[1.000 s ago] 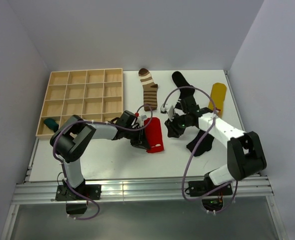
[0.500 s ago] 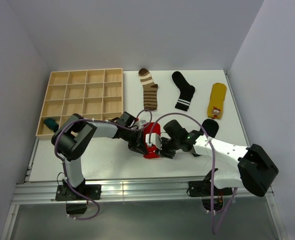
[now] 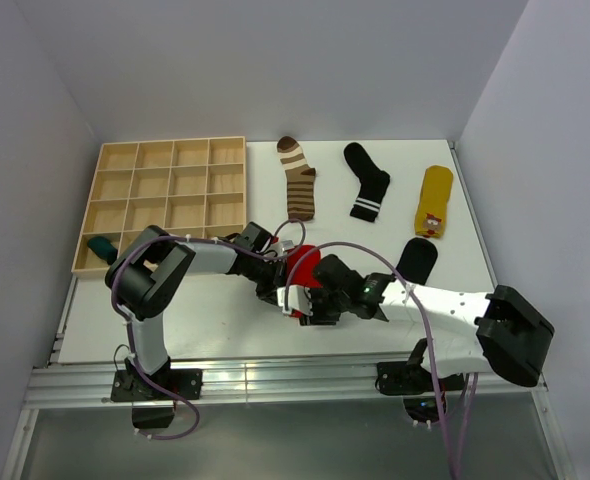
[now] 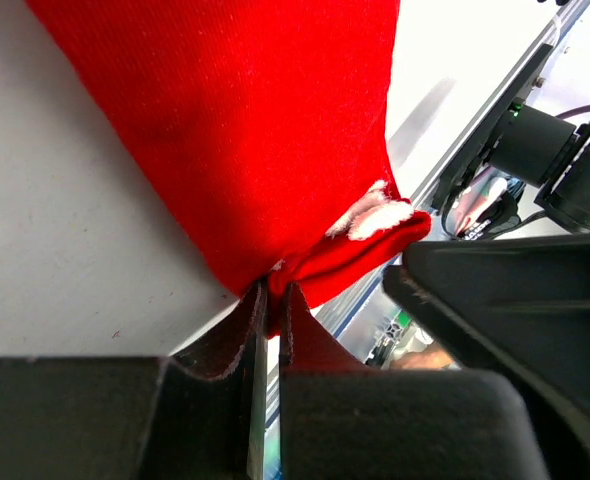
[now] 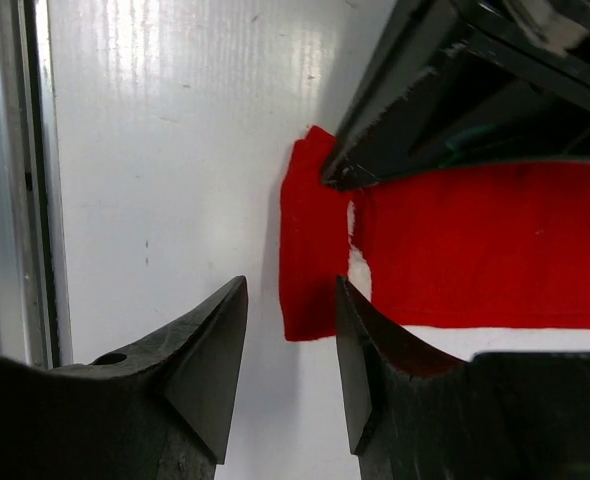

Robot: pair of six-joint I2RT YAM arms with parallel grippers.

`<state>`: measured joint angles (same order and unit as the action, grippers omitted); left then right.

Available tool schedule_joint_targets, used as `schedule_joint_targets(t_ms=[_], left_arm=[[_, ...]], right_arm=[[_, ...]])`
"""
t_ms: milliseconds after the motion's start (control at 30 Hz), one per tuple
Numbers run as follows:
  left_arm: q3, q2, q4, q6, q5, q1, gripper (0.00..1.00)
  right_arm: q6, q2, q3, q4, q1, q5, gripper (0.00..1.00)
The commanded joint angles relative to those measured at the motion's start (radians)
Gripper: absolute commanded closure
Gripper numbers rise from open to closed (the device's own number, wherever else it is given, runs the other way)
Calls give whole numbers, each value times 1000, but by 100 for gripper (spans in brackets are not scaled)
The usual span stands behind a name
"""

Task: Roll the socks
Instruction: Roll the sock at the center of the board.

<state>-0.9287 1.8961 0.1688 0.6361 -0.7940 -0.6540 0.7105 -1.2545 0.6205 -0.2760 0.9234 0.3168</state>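
My left end effector (image 4: 272,292) is pinched shut on an edge of the red sock (image 4: 255,130). That sock lies on the white tabletop (image 3: 175,320) near the front, between my two arms. My right end effector (image 5: 290,288) has its fingers spread and holds nothing, poised over the end of the same sock. The striped sock (image 3: 297,180), the black banded sock (image 3: 367,182) and the yellow sock (image 3: 434,202) lie flat along the far side.
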Motion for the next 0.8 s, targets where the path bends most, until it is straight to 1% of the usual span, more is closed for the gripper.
schedule_joint_targets(t_ms=[0, 100, 267, 333, 467, 533, 633, 667, 767], left_arm=[[5, 37, 61, -53, 82, 1, 100], [8, 34, 60, -56, 76, 1, 100], [-2, 34, 77, -70, 76, 2, 100], [-4, 29, 78, -75, 72, 4, 100], [-7, 31, 84, -87, 64, 5, 100], [-7, 32, 81, -90, 61, 4, 100], [-5, 40, 77, -93, 55, 7, 100], [-4, 43, 77, -93, 50, 7, 100], [-9, 49, 81, -99, 47, 7, 100]], right_arm=[[17, -19, -5, 49, 44, -50, 52], [14, -43, 13, 21, 67, -59, 51], [18, -112, 25, 38, 95, -125, 52], [14, -126, 41, 32, 97, -133, 53], [-3, -163, 44, 70, 98, -200, 59], [-17, -155, 27, 99, 97, -235, 60], [-16, -128, 18, 106, 97, -234, 55], [-14, -126, 21, 98, 97, -228, 52], [0, -131, 21, 83, 97, -234, 50]])
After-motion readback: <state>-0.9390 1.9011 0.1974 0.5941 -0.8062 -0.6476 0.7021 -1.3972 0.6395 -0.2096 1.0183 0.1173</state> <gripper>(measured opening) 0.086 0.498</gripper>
